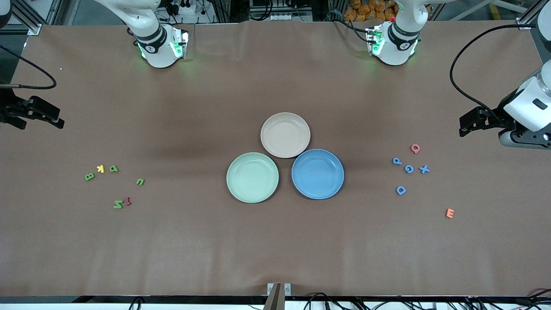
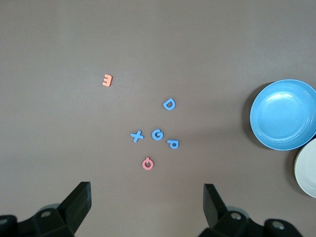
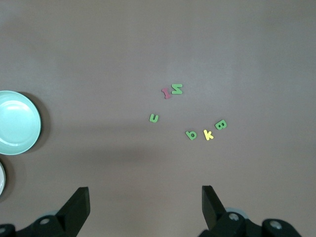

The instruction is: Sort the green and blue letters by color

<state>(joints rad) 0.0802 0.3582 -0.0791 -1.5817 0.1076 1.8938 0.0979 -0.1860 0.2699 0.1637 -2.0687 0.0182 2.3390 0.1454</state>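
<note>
Readable blue letters (image 1: 409, 168) P, G, X, D sit mid-right of the front view; green letters (image 1: 114, 168) including B and Z sit lower left. The left gripper (image 2: 148, 207) and right gripper (image 3: 145, 207) hover spread wide, empty.

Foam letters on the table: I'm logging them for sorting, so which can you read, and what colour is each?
"P", "G", "X", "D": blue.
"B", "Z": green.
"K": yellow.
"E": orange.
Two other green, one pink, one red: unclear.
</note>
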